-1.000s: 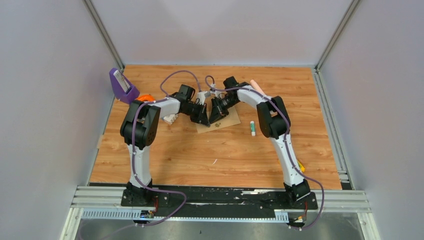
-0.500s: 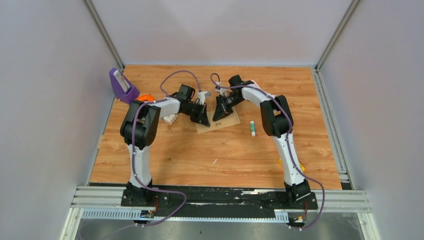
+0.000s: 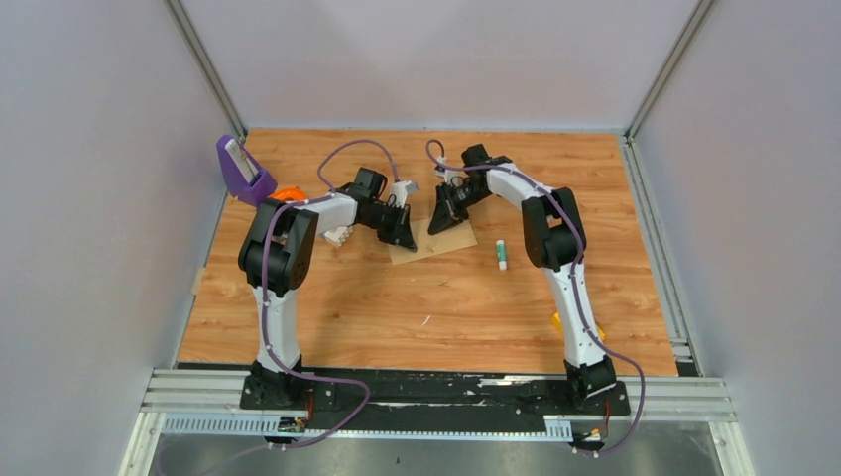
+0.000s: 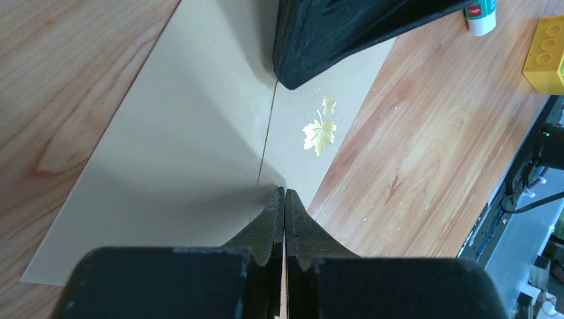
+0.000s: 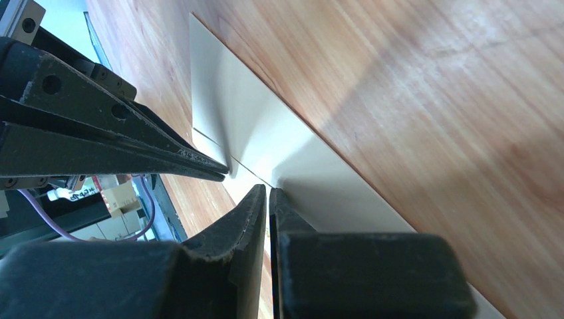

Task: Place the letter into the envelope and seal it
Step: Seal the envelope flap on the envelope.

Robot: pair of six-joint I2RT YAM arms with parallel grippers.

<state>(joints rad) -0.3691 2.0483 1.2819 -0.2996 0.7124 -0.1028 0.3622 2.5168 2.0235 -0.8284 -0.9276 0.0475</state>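
Observation:
The tan envelope (image 3: 451, 239) lies flat on the wooden table between my two grippers. The left wrist view shows its pale face (image 4: 193, 133), a flap edge line and a small gold leaf print (image 4: 319, 131). My left gripper (image 3: 406, 238) (image 4: 284, 193) is shut, its tips resting on the envelope's near edge. My right gripper (image 3: 437, 224) (image 5: 268, 191) is shut too, tips down on the envelope (image 5: 266, 133) a short way from the left fingers (image 5: 153, 149). Nothing shows between either pair of jaws. The letter is not visible in any view.
A glue stick (image 3: 502, 255) (image 4: 480, 10) lies right of the envelope. A yellow toy brick (image 4: 547, 43) sits nearer to me, by my right arm. A purple holder (image 3: 241, 171) and an orange object (image 3: 288, 193) stand at the back left. A small white object (image 3: 337, 235) lies by the left arm.
My right gripper has slid right and slightly back along the envelope, away from the left gripper. The left arm and the envelope have stayed put.

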